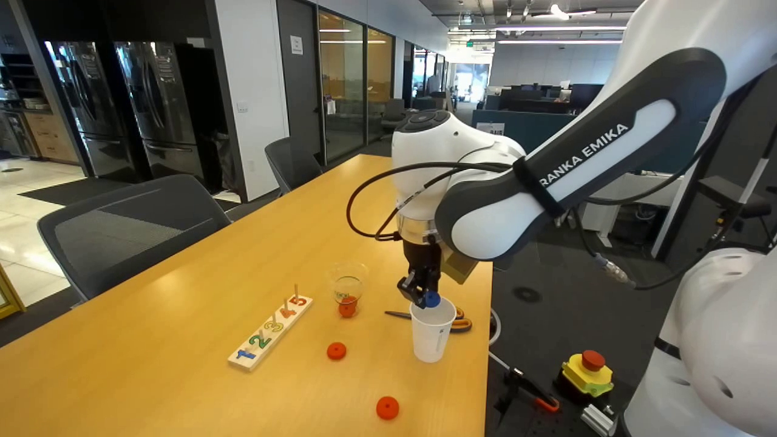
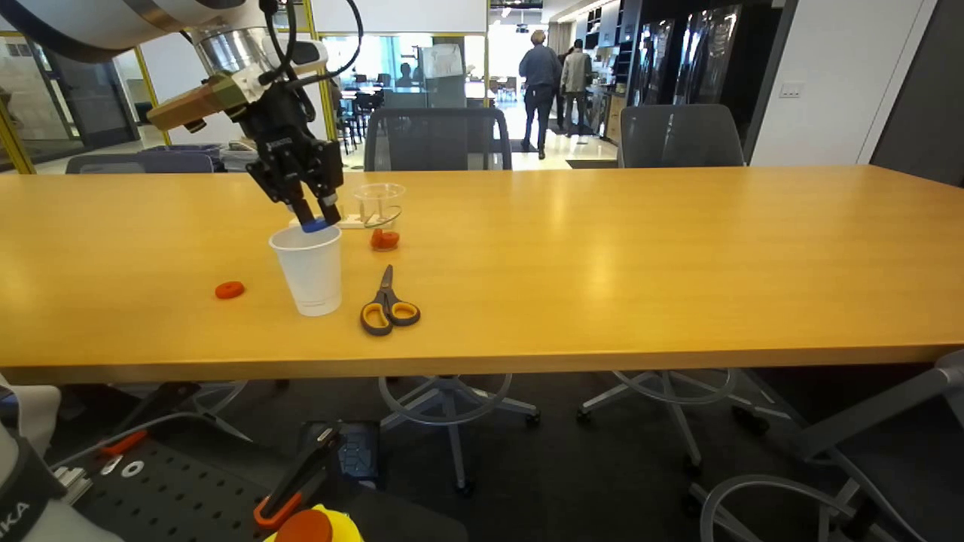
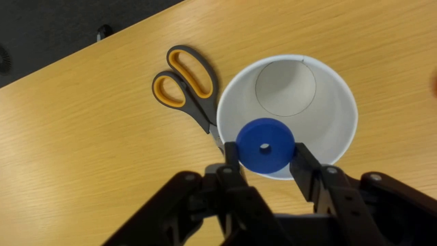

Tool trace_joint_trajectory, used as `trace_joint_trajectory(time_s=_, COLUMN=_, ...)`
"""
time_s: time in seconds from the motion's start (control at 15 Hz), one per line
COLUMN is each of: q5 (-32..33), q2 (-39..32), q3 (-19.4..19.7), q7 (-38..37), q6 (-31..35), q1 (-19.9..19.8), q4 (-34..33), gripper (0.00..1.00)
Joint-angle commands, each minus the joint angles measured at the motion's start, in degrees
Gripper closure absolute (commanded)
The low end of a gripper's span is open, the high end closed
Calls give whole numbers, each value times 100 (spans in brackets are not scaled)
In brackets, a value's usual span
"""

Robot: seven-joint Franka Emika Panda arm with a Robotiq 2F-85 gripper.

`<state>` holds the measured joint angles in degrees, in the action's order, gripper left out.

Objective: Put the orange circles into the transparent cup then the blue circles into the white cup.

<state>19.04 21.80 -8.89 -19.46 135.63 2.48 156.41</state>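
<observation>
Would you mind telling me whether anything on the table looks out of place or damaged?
Yes: two orange discs lie loose on the table, outside the clear cup, while the end effector holds a blue disc over the white cup. That seems odd because the task puts orange first. Nothing looks spilled or damaged.

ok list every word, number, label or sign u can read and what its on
"RANKA EMIKA": robot arm, start hidden
"1", "2", "3", "4", "5": number board
"KA": robot base, cut off at the picture's left edge
Too small or blurred: door notice, partition sign (perhaps ending "AIR"), green ceiling sign, print on the transparent cup, mark on the white cup, lettering on the gripper
</observation>
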Motion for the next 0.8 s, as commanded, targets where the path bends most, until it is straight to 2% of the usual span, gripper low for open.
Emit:
trace_joint_trajectory(time_s=0.0, q5=-309, q2=192, q3=35, q7=336, q6=169, q1=73, q4=116, gripper=74)
trace_joint_trajectory(time_s=0.07, q5=-365, q2=173, q3=42, q7=360, q6=172, q1=68, q4=103, gripper=32)
trace_joint_trajectory(time_s=0.13, q5=-418, q2=168, q3=43, q7=397, q6=184, q1=67, q4=102, gripper=32)
trace_joint_trajectory(time_s=0.4, q5=-423, q2=196, q3=-7, q7=397, q6=226, q1=48, q4=50, gripper=2)
trace_joint_trajectory(time_s=0.6, q5=-449, q2=340, q3=-58, q7=649, q6=400, q1=218, q4=62, gripper=0)
trace_joint_trajectory(time_s=0.73, q5=-558, q2=414, q3=-62, q7=1066, q6=563, q1=472, q4=104, gripper=0)
